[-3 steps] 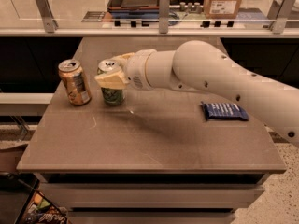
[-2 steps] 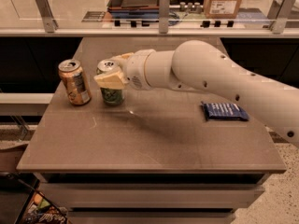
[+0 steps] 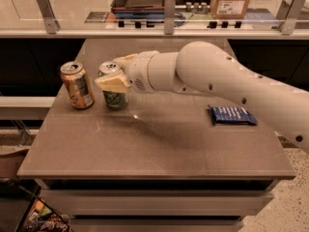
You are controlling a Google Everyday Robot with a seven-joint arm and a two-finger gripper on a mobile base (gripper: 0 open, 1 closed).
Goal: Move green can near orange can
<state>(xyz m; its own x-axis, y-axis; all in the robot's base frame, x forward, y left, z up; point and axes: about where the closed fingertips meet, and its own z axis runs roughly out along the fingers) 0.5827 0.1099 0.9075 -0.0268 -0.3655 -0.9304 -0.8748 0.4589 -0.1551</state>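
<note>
The green can (image 3: 116,98) stands upright on the brown table (image 3: 159,144) at the back left. The orange can (image 3: 77,86) stands upright just to its left, a small gap between them. My gripper (image 3: 116,71) reaches in from the right and is open around the green can's upper part. One pale finger (image 3: 112,83) lies across the can's front and the other (image 3: 126,58) sits behind it. The can's base rests on the table top.
A dark blue packet (image 3: 232,115) lies flat on the table at the right, under my arm. A glass-railed counter (image 3: 164,30) with a tray and a cardboard box runs along behind the table. The table's left edge is close to the orange can.
</note>
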